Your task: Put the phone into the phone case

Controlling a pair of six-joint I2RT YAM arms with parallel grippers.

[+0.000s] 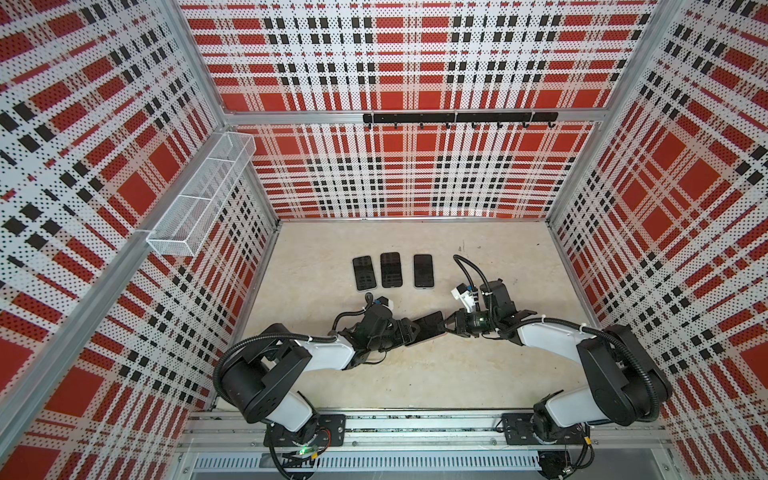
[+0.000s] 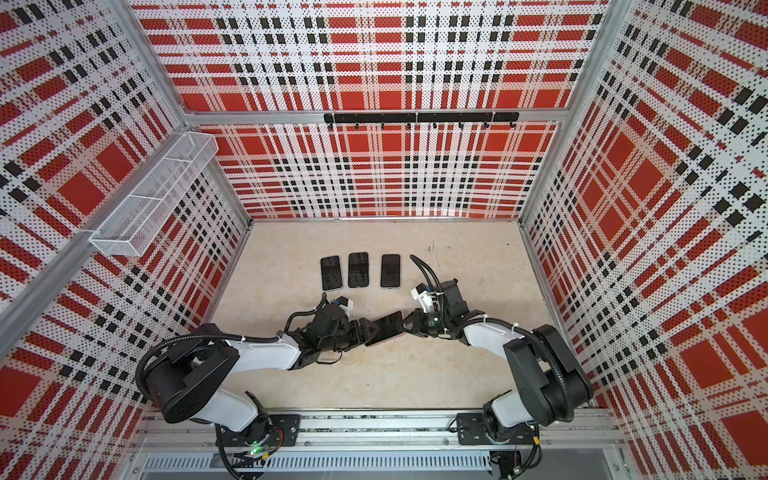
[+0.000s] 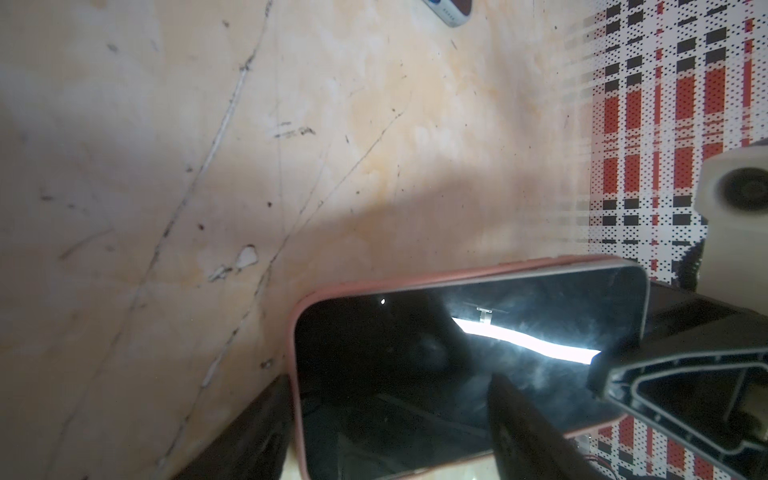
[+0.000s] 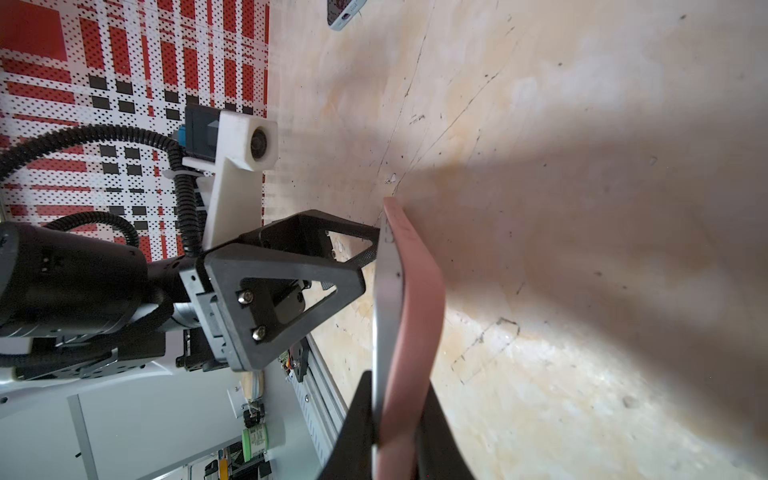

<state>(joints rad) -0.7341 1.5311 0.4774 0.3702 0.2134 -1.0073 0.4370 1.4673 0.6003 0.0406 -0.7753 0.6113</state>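
Pink case (image 4: 415, 299): a soft-looking shell, held in the air between the two arms, above the middle of the table (image 1: 415, 374).
Phone (image 3: 415, 365): it lies inside the pink case with the dark screen uncovered; the pink rim goes around the screen on the sides that show.
Left gripper (image 1: 411, 331): the jaws stand wide and do not grip the pink case; they are at the end toward the left arm.
Right gripper (image 1: 447, 323): the jaws are nearly together and pinch the other end of the phone, one finger on the screen and one on the back of the case.
Done: the phone seems mostly seated in the case.
Left to do: in the right wrist view a grey strip of the phone's edge stands beside the pink wall, so probably one end needs pressing home.
Hidden: one end of the phone is cut off in the left wrist view, and the fingers cover the corners they hold.
Hard to tell: three other phones (image 1: 391, 269) lie in a row further back; whether they wear cases is too small to see.
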